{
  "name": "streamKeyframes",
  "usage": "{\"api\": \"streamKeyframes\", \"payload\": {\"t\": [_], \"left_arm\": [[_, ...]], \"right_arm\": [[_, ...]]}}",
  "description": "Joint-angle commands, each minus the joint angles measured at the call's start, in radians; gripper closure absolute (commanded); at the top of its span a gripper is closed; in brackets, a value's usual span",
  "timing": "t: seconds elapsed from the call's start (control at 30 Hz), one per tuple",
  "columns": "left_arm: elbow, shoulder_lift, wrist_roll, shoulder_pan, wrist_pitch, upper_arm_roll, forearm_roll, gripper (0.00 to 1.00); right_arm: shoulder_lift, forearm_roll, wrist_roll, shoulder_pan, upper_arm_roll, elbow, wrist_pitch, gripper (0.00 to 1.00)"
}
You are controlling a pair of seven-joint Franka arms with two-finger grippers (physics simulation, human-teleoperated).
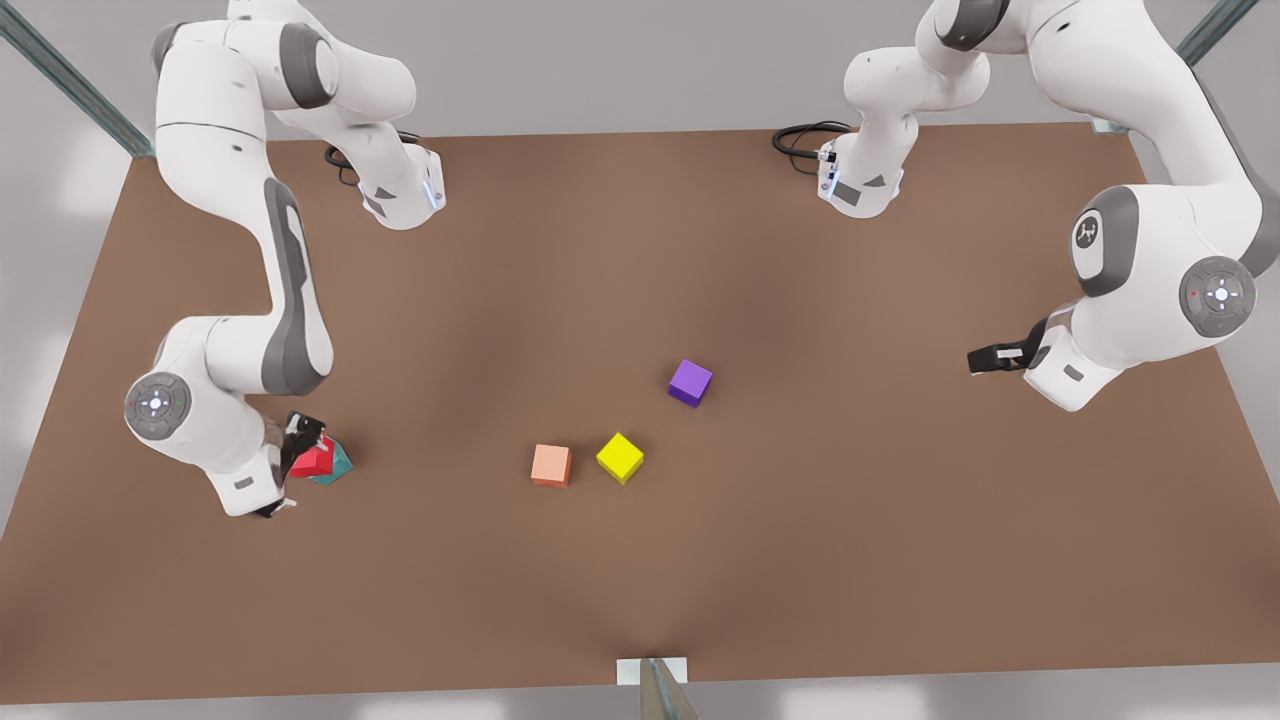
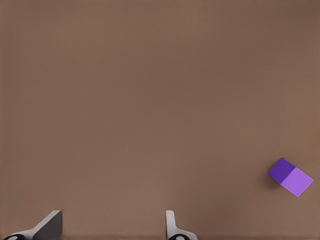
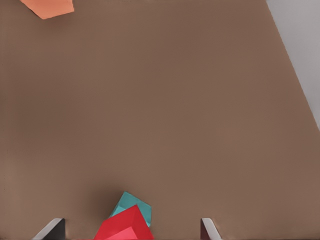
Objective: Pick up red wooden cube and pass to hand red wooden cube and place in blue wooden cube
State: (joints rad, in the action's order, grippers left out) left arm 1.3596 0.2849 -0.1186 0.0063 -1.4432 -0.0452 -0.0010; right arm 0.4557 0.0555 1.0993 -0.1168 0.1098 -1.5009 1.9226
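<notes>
Between the right gripper's [image 3: 132,229] spread fingers [image 3: 51,230], red wooden cube [image 3: 125,227] touches blue wooden cube [image 3: 131,206].

A small bright red wooden cube [image 1: 312,461] with plain matte faces sits tilted, one corner raised, between the spread fingers of my right gripper [image 1: 300,462], at the front view's left on the brown table. It leans against the blue wooden cube [image 1: 338,461], a teal block of the same size that peeks out from behind it. In my right wrist view the red wooden cube [image 3: 125,227] overlaps the teal one [image 3: 132,205].
</notes>
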Motion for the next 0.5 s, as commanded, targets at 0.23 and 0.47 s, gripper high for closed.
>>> {"api": "streamKeyframes", "payload": {"t": [0.23,0.47], "left_arm": [[-0.073,0.229,-0.207,0.029,0.478,-0.077,-0.044,0.0],[-0.099,0.082,-0.286,0.011,0.323,-0.17,0.039,0.0]], "right_arm": [[-0.318,-0.031,-1.314,0.026,-0.087,0.146,-0.671,0.0],[-0.353,-0.034,-1.314,0.057,-0.099,0.103,-0.668,0.0]]}}
